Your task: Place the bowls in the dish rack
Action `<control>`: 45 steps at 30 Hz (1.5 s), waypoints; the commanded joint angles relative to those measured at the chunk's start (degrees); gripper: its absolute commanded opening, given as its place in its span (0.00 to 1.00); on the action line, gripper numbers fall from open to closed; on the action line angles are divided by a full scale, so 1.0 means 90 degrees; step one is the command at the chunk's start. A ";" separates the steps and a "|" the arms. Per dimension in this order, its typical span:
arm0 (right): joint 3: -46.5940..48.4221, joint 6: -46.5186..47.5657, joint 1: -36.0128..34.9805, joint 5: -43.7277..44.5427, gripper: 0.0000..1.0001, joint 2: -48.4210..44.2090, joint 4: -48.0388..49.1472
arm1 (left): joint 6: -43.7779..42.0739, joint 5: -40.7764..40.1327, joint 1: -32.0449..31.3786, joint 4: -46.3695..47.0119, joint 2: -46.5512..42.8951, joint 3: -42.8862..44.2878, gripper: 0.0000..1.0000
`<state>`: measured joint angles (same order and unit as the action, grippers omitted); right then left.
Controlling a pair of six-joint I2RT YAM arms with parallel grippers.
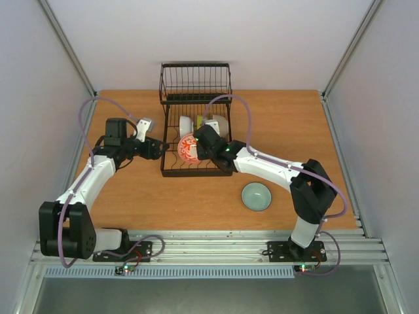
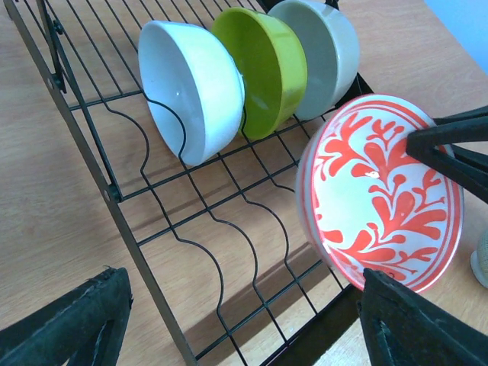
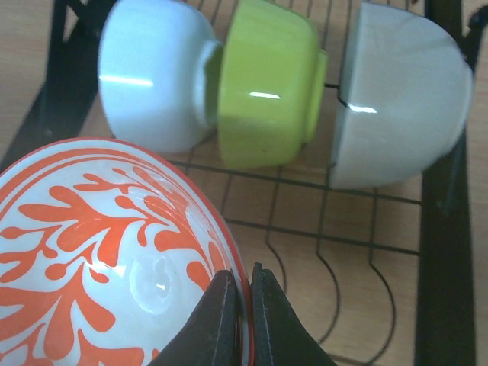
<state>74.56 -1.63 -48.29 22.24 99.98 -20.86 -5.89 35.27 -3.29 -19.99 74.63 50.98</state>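
Right hand (image 3: 242, 278) gripping patterned bowl (image 3: 99, 252), left hand (image 2: 244, 278) open, three racked bowls (image 2: 263, 69), teal bowl (image 1: 256, 196)

Free prong rows (image 2: 217, 223) (three bowls (image 2: 259, 69) beyond)

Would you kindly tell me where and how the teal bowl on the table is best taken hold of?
Probably by its rim, from above. The teal bowl sits upright, mouth up, apart from the rack, so one finger can drop inside the wall and one outside. The right gripper pinches the patterned bowl by its rim the same way.
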 commanded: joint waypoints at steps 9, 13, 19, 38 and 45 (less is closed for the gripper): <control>0.1394 0.0400 -0.0572 -0.0220 0.01 0.0687 0.0360 | -0.0146 0.0008 -0.0103 0.0025 -0.0076 0.0205 0.82; 0.1418 0.0423 -0.0633 -0.0205 0.01 0.0675 0.0422 | -0.0173 0.0020 -0.0103 0.0024 -0.0069 0.0195 0.73; 0.1402 0.0489 -0.0696 -0.0182 0.01 0.0611 0.0503 | -0.0187 0.0043 -0.0113 0.0033 -0.0003 0.0204 0.20; 0.1488 0.0601 -0.0714 -0.0309 0.01 0.0627 0.0674 | -0.0215 0.0105 -0.0113 0.0124 -0.0072 0.0096 0.01; 0.1422 0.0621 -0.0710 -0.0387 0.06 0.0611 0.0723 | -0.0187 0.0085 -0.0113 0.0314 -0.0269 -0.0050 0.01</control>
<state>85.67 3.49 -54.39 19.99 106.32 -19.44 -6.44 32.88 -3.95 -19.81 74.46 50.98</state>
